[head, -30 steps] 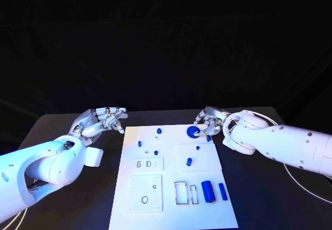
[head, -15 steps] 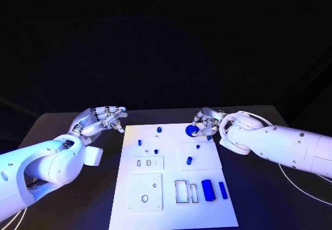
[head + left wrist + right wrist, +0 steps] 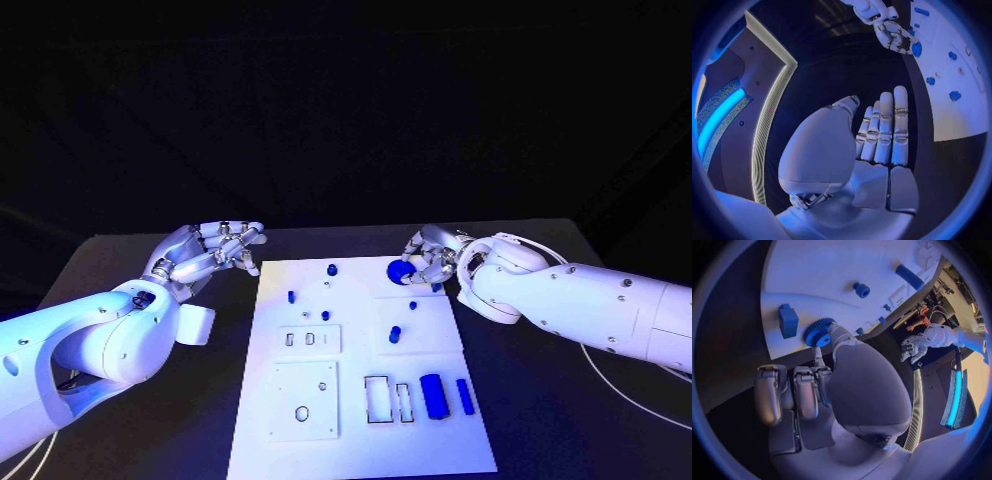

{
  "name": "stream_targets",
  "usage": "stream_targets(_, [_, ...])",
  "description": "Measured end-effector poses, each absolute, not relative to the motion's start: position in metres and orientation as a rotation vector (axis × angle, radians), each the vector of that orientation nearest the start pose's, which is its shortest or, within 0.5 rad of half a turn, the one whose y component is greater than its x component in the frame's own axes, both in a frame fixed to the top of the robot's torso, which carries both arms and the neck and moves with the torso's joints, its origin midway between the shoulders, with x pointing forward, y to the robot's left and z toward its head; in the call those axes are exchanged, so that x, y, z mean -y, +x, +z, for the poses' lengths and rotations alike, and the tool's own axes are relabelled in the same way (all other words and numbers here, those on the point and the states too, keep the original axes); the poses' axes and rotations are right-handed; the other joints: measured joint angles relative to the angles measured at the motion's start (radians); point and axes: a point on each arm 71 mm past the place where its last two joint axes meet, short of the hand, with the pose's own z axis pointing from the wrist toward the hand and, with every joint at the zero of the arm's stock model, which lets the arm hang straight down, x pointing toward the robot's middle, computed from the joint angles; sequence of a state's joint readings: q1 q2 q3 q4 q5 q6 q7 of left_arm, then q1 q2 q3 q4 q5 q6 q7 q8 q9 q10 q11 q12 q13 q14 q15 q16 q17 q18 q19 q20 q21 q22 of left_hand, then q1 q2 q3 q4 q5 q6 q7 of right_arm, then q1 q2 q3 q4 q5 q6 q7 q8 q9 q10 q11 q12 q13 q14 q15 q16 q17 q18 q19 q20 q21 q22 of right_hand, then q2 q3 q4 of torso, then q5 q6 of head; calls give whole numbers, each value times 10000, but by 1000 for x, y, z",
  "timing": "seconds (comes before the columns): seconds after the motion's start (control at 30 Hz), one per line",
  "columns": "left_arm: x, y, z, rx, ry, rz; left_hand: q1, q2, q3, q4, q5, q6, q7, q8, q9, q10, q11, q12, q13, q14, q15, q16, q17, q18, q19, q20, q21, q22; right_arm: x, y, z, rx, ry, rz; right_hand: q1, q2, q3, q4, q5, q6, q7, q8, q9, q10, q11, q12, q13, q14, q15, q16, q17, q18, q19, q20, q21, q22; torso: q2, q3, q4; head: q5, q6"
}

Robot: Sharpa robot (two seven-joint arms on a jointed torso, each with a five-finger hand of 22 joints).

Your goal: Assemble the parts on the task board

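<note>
The right hand (image 3: 433, 262) grasps a small blue toothed gear (image 3: 402, 270) between thumb and a finger, holding it at the far right corner of the white task board (image 3: 361, 440). A blue block (image 3: 788, 320) sits on the board just beside the gear. The left hand (image 3: 209, 252) hovers off the board's far left corner over the black desk (image 3: 562, 420), fingers straight and close together, holding nothing. More blue parts (image 3: 447, 394) lie near the board's near right side.
</note>
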State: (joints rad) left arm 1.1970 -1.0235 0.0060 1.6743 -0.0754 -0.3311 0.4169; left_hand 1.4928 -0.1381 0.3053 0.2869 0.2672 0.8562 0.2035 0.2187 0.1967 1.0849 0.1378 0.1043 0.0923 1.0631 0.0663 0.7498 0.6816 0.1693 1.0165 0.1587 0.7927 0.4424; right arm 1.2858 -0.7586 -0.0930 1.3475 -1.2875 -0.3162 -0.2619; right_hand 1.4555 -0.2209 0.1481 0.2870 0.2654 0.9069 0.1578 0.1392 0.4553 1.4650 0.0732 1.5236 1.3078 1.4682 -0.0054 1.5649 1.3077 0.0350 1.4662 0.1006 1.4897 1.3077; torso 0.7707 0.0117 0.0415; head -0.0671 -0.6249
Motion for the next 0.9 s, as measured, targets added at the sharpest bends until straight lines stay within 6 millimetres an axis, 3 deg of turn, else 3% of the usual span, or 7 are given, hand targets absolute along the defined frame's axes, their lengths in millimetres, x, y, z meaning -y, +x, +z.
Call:
stream_targets(0.3, [-252,464,-147,-13458,-10240,-15296,0,0,0,0,0,0,0,0,-1,0,0,0,0,0,0,0,0,0,0,0,0,-1,221,532,-176,-17207,1063,4681,-3,2,0,0,0,-31,31,38,-1,-1,0,0,-1,-36,36,0,-1,4,0,-1,30,-1,-2,-3,6,-25,15])
stream_targets(0.4, [-252,464,-147,-13469,-10238,-15310,0,0,0,0,0,0,0,0,-2,0,0,0,0,0,0,0,-1,0,0,0,0,-1,219,532,-176,-17200,1012,4666,22,127,3,-4,0,-26,26,120,27,-1,0,0,-1,-36,36,-1,-1,6,0,-1,38,-1,-2,-4,7,-21,16])
stream_targets(0.5, [-252,464,-147,-13473,-10238,-15312,0,0,0,0,0,0,0,0,-2,0,0,0,0,0,0,0,-1,0,0,0,0,-1,217,533,-176,-17182,862,4590,312,406,474,-105,-400,271,-53,309,56,-1,0,0,-1,-36,36,-1,-2,11,0,-1,146,-2,-2,-5,8,-17,23])
stream_targets(0.77, [-254,465,-148,-13470,-10254,-15273,0,0,-1,0,0,0,0,0,-3,0,0,0,0,0,0,0,-2,0,0,0,0,-1,213,533,-174,-17039,331,4373,650,194,1659,-279,-232,625,-125,432,13,16,-126,0,-2,-34,-39,-1,-2,17,0,-1,186,-3,-1,-3,-1,-7,36])
stream_targets(0.9, [-255,466,-148,-13461,-10268,-15234,0,0,-1,0,0,0,0,0,-4,0,0,0,0,0,0,0,-2,0,0,0,0,-1,211,533,-173,-16986,101,4284,650,193,1892,-318,-231,625,-124,433,13,16,-126,0,-3,-34,-39,-1,-3,16,0,-1,186,-3,-2,-5,3,-5,50])
